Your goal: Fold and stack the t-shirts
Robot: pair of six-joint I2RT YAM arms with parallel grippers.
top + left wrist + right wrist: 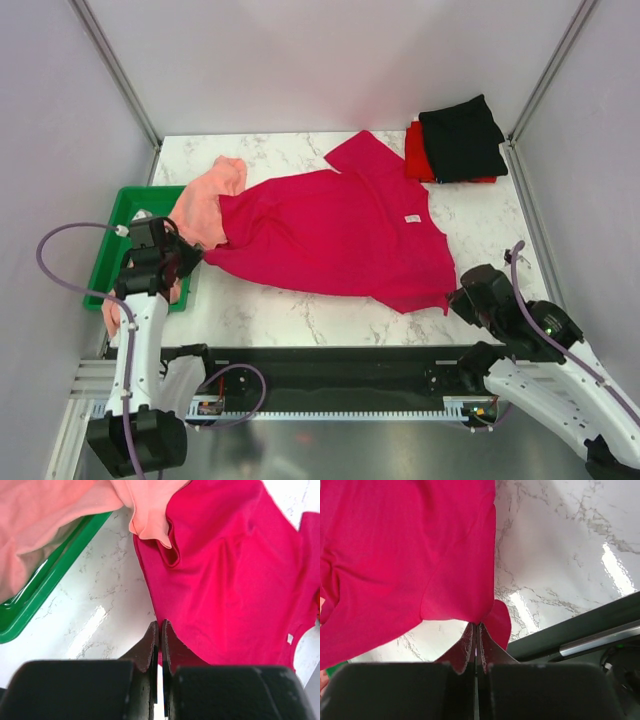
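The crimson t-shirt (340, 230) lies spread across the middle of the marble table, its white neck label (411, 218) facing up. My left gripper (192, 257) is shut on its left edge (235, 570); the jaws (160, 625) are closed with red cloth between them. My right gripper (455, 298) is shut on the shirt's near right corner (395, 555), pinched at the fingertips (477, 626). The salmon-pink t-shirt (210, 205) lies crumpled at the left, partly over the tray (50, 510). The folded black t-shirt (462, 138) sits on the folded bright red one (414, 152) at the back right.
A green plastic tray (128, 205) stands at the table's left edge, beside my left gripper (50, 595). A black rail (330, 375) runs along the near edge. Pale walls close in the table on three sides.
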